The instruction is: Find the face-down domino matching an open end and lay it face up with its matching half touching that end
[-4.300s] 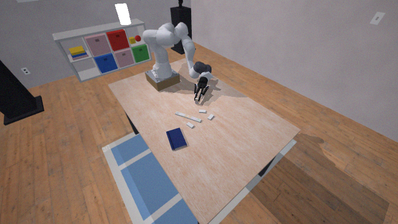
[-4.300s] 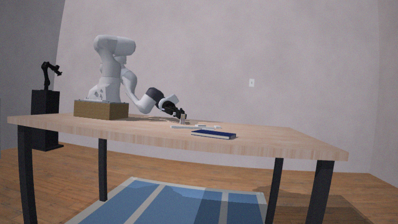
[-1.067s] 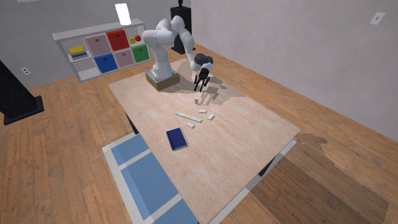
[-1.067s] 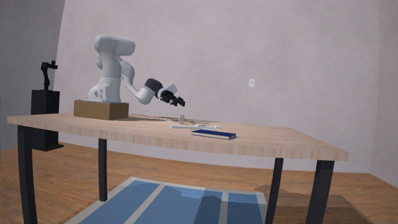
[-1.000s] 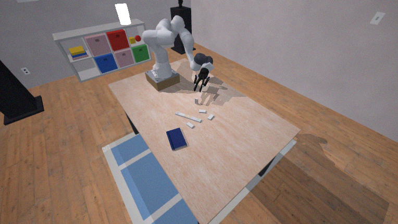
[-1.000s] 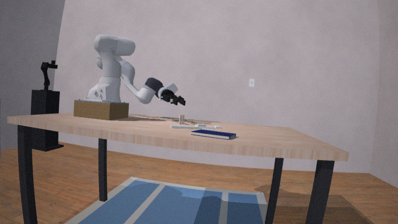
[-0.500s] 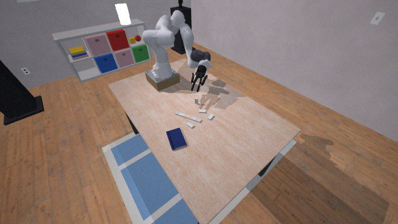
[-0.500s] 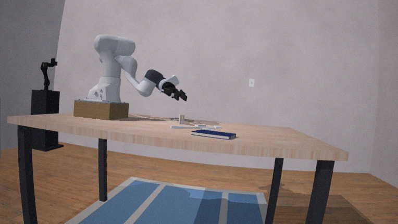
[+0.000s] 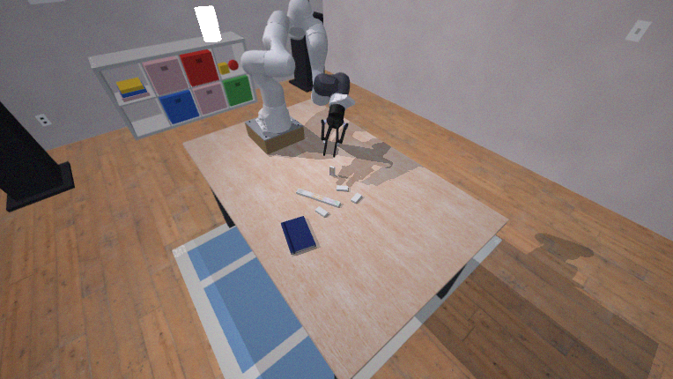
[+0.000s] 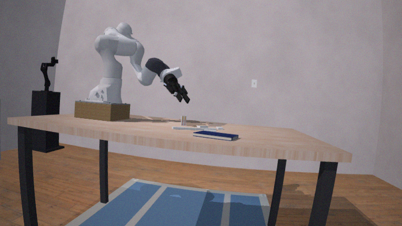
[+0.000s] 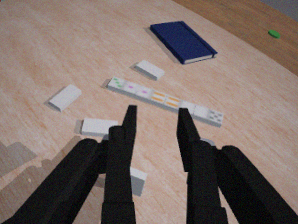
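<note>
The line of face-up dominoes (image 9: pixel 318 197) lies in the middle of the table and also shows in the wrist view (image 11: pixel 166 100). One domino (image 9: pixel 331 170) stands upright on its end behind the line; it shows in the exterior view (image 10: pixel 183 120) and partly behind my fingers in the wrist view (image 11: pixel 137 181). Three more white dominoes lie flat: one (image 9: pixel 342 188) near the standing one, one (image 9: pixel 356 197) to the right, and one (image 9: pixel 321 211) in front of the line. My gripper (image 9: pixel 329 152) hangs above and behind the standing domino, fingers slightly apart and empty.
A dark blue book (image 9: pixel 298 234) lies flat in front of the line. The robot's wooden base block (image 9: pixel 274 135) stands at the back of the table. A shelf with coloured bins (image 9: pixel 179 82) is beyond the table.
</note>
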